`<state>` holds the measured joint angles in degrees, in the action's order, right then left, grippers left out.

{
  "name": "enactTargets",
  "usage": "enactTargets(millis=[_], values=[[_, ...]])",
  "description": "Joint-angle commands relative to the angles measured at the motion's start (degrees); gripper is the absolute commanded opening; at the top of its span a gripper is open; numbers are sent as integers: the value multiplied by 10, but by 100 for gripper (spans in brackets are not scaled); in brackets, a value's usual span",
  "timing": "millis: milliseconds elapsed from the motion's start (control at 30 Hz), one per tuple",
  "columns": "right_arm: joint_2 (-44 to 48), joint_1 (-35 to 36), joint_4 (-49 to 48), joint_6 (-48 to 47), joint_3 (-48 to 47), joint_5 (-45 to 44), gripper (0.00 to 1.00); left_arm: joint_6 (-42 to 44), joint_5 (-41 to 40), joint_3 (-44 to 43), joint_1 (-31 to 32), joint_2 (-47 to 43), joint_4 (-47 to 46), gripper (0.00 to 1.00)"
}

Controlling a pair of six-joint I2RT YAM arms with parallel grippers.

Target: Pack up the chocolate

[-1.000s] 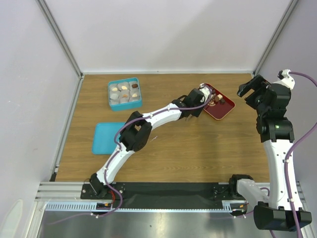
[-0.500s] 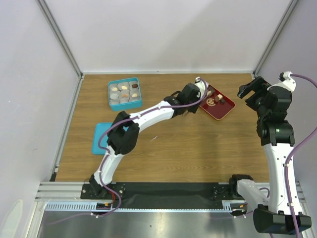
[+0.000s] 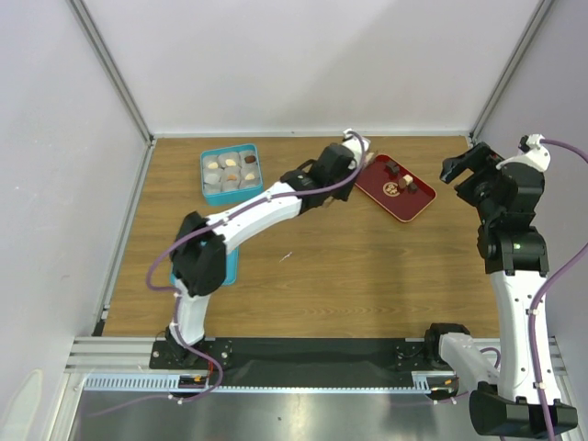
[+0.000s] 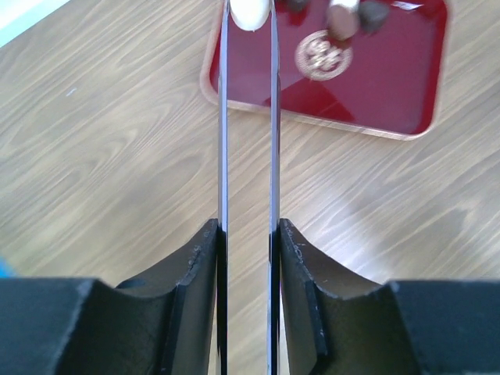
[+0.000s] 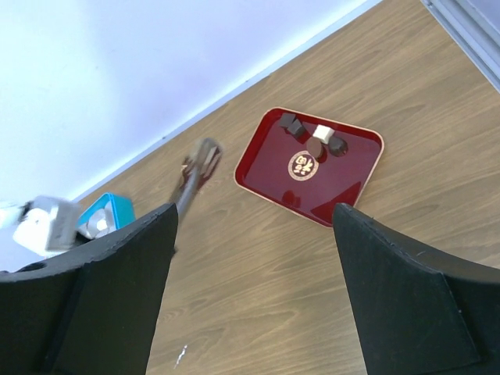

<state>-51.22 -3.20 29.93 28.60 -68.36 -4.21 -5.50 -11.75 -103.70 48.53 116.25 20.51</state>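
My left gripper point(image 3: 340, 165) is shut on long metal tongs point(image 4: 223, 117), just left of the red tray point(image 3: 397, 197). The tong tips pinch a cream chocolate point(image 4: 250, 12) over the tray's left edge point(image 4: 234, 86). Five more chocolates, dark, brown and cream, lie in the tray, also seen in the right wrist view point(image 5: 323, 134). A blue compartment box point(image 3: 231, 173) holding several chocolates stands at the back left. My right gripper point(image 3: 464, 170) is open and empty, raised to the right of the tray.
A flat blue lid point(image 3: 231, 265) lies at the left, partly hidden under the left arm's elbow. White walls close in the back and both sides. A small white fleck point(image 3: 287, 256) lies on the wood mid-table.
My left arm has drawn the tongs back and to the left, off the middle of the tray, with the cream chocolate in their tips. The right arm has barely moved.
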Motion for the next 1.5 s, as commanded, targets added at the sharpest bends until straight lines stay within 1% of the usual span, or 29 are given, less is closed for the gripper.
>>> enactTargets(millis=[0,67,100,167,200,233,333,367,400,467,500,600,933,1133,1467], values=[[15,-1,-20,7,-2,21,87,-19,-43,38,-34,-101,10,38],[18,0,-20,11,5,35,87,-28,-56,79,-50,-129,28,38],[22,0,-19,14,7,37,87,-42,-64,114,-69,-159,38,38],[24,11,-21,16,18,60,87,-56,-70,155,-93,-197,42,38],[24,16,-21,17,21,61,87,-71,-71,177,-120,-214,43,38],[22,22,-22,17,23,64,87,-79,-71,214,-135,-249,46,38],[16,30,-22,19,27,73,87,-96,-85,269,-194,-299,64,39],[15,49,-22,18,26,74,87,-101,-91,278,-208,-307,71,39],[14,52,-23,16,24,74,87,-108,-96,292,-236,-313,84,39],[10,60,-24,15,20,73,87,-114,-93,307,-263,-331,88,39],[8,61,-24,12,17,71,87,-120,-87,316,-286,-334,93,39],[2,65,-24,12,15,71,88,-131,-81,319,-322,-328,106,39],[3,66,-22,8,13,62,88,-137,-83,295,-360,-267,119,39],[2,65,-21,5,9,61,88,-119,-86,284,-364,-235,99,38],[-2,65,-22,3,9,55,88,-98,-104,249,-364,-216,105,39]])
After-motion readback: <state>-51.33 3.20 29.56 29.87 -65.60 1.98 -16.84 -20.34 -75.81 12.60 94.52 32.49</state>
